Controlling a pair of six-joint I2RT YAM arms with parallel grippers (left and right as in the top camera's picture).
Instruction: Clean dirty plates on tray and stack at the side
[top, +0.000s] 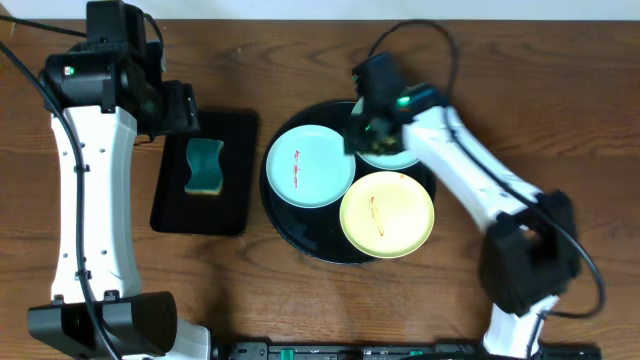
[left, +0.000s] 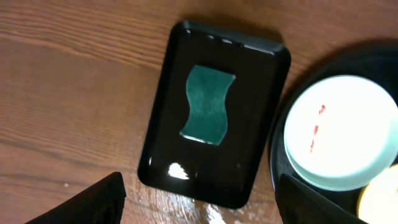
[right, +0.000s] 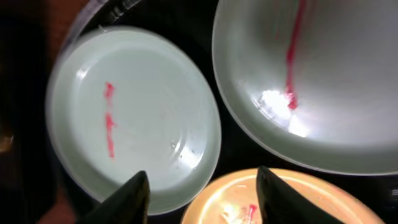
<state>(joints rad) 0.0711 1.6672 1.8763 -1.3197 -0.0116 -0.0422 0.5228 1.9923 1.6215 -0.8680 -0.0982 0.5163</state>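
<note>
Three plates lie on the round black tray (top: 288, 228). A mint-blue plate (top: 309, 165) with red smears is at the left; it also shows in the left wrist view (left: 341, 132) and the right wrist view (right: 134, 118). A second mint-blue plate (top: 392, 155) sits at the back, partly hidden by my right arm, with a red streak in the right wrist view (right: 323, 81). The pale yellow plate (top: 388, 213) is at the front (right: 292, 199). My right gripper (right: 202, 193) is open above the plates, holding nothing. My left gripper (left: 199, 202) is open above the small tray.
A rectangular black tray (top: 205, 170) left of the round tray holds a teal wavy sponge (top: 204, 165), also seen in the left wrist view (left: 208, 104). The wooden table (top: 560, 90) lies bare to the right and front left.
</note>
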